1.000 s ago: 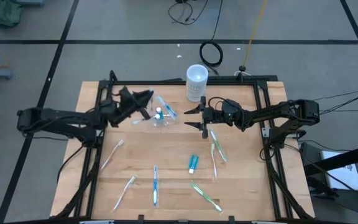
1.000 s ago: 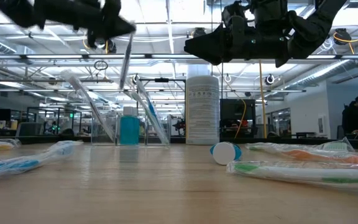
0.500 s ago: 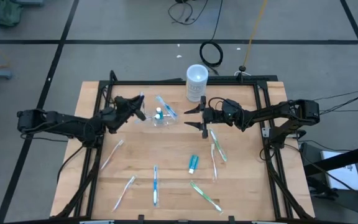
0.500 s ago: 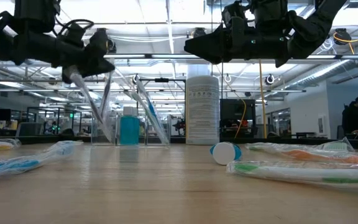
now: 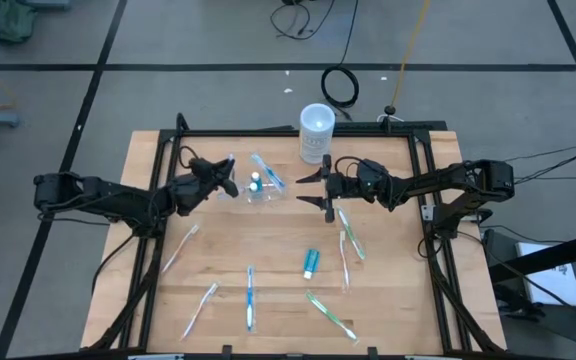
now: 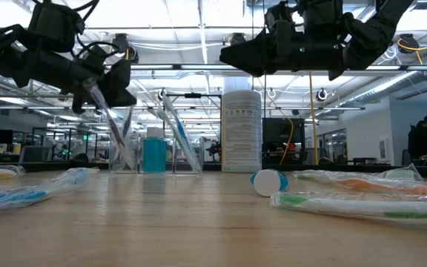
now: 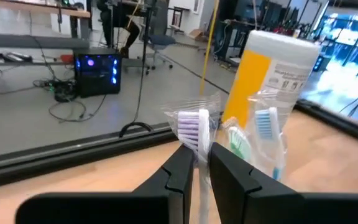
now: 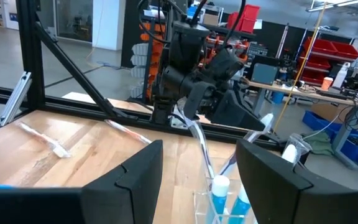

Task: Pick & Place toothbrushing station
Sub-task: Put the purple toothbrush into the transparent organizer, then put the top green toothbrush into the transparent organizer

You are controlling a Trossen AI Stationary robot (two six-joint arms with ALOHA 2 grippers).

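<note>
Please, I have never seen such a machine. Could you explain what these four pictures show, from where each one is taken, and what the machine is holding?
This is a robot with two dark arms at a wooden table. Each arm ends in a two-finger claw. One picture looks straight down from above, one looks level across the table top, and two come from cameras on the arms' wrists.

The left claw is shut on a wrapped toothbrush with a purple head, and holds it with its lower end in the clear tray, which already contains toothbrushes and a small blue tube. The right claw is open and hangs above the table, on the tray's other side.

A white tub stands at the far edge. More wrapped toothbrushes lie scattered on the table.
</note>
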